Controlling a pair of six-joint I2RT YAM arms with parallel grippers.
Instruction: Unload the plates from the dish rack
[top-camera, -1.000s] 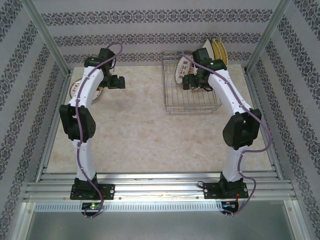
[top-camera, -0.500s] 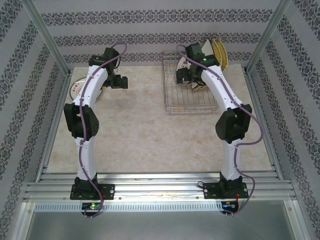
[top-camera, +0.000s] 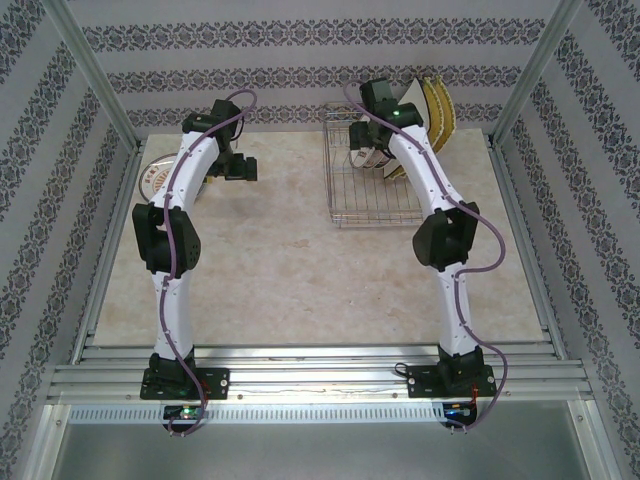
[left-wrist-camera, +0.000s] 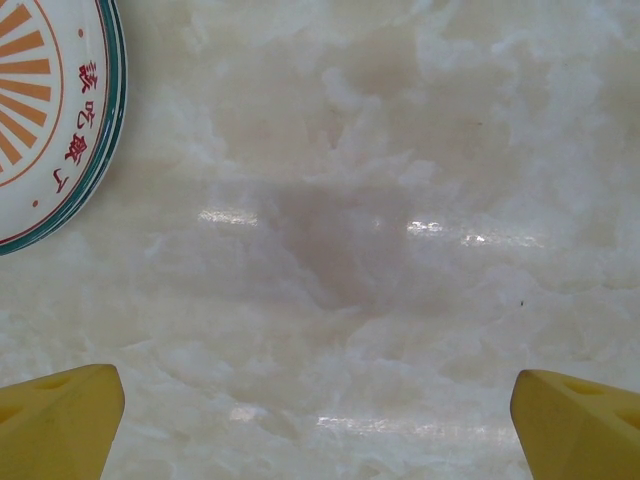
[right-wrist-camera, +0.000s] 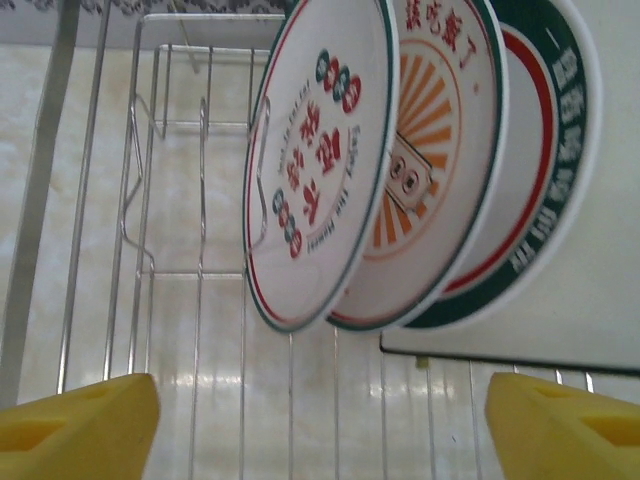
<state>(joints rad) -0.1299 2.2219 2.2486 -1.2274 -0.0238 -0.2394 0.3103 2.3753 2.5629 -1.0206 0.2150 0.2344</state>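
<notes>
Now the right gripper (right-wrist-camera: 320, 432), fingers (right-wrist-camera: 80, 425) spread and empty, is facing the plates (right-wrist-camera: 320, 170) standing in the dish rack (top-camera: 372, 192); next it likely needs to pinch the nearest rim. Left of the rack, the left gripper (left-wrist-camera: 320, 425), also spread, is hovering near one unloaded plate (left-wrist-camera: 45, 110).

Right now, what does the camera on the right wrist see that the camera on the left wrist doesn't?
The right wrist view has the dish rack with three round plates standing on edge in it, leaning together, and a white square plate just beyond them. The left wrist view has one round plate lying flat on the table. Both have the pale table and an open gripper with nothing between its yellow tips: the right gripper and the left gripper.
</notes>
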